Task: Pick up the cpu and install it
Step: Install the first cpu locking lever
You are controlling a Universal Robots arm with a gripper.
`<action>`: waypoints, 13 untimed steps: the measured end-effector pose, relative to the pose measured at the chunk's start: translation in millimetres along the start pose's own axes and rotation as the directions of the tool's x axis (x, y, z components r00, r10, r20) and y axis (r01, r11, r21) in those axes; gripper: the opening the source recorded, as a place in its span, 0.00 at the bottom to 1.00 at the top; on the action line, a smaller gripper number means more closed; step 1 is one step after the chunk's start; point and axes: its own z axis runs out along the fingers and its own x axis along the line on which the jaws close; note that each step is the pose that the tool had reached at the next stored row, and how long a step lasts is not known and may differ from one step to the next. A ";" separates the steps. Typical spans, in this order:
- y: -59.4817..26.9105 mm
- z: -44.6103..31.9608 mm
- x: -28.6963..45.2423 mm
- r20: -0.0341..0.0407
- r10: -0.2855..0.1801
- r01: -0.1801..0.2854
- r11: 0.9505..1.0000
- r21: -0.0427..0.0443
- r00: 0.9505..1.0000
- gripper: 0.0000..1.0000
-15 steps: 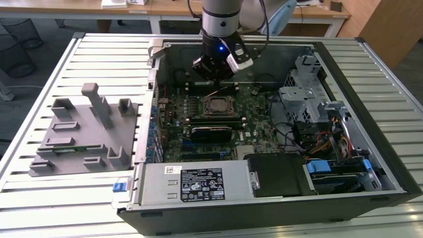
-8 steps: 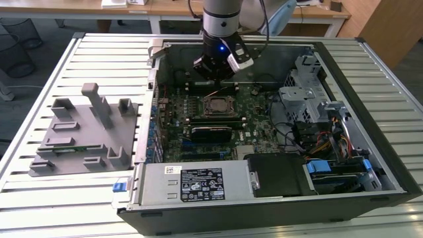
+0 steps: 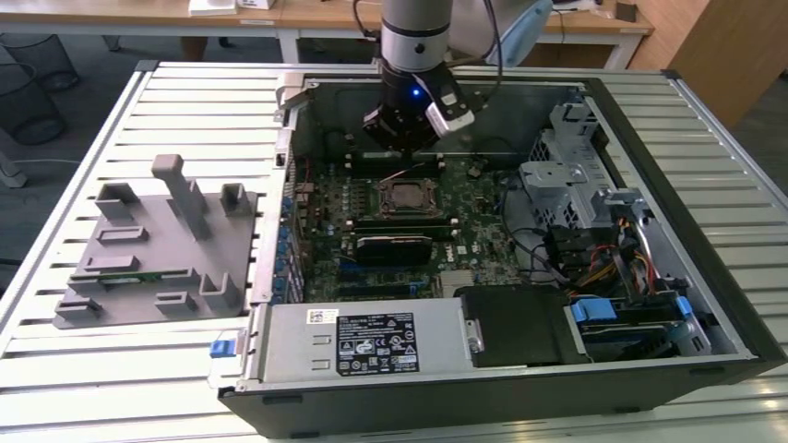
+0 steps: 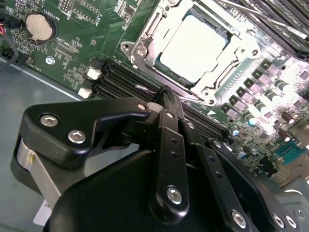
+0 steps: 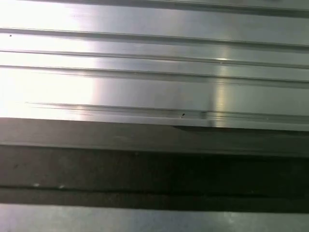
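The arm (image 3: 416,28) is a silver-grey cylinder with a darker band; below it a black wrist block carries a small blue light and a white-edged module; the gripper (image 4: 166,96) is matt black, built of rounded linkage bars fastened with silver screws.

Ribbed aluminium worktop (image 3: 161,101), slats running across. Open computer case (image 3: 689,305) lies on it toward the exterior view's right. Grey parts fixture (image 3: 154,249) sits just beside the case, on the exterior view's left.
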 end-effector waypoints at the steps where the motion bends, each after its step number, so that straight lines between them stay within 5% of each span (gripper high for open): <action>1: 0.2 0.6 -0.6 0.000 0.000 0.000 1.000 0.000 1.000 0.11; 13: 1.1 10.3 -6.7 0.000 -0.002 0.002 1.000 0.000 1.000 0.11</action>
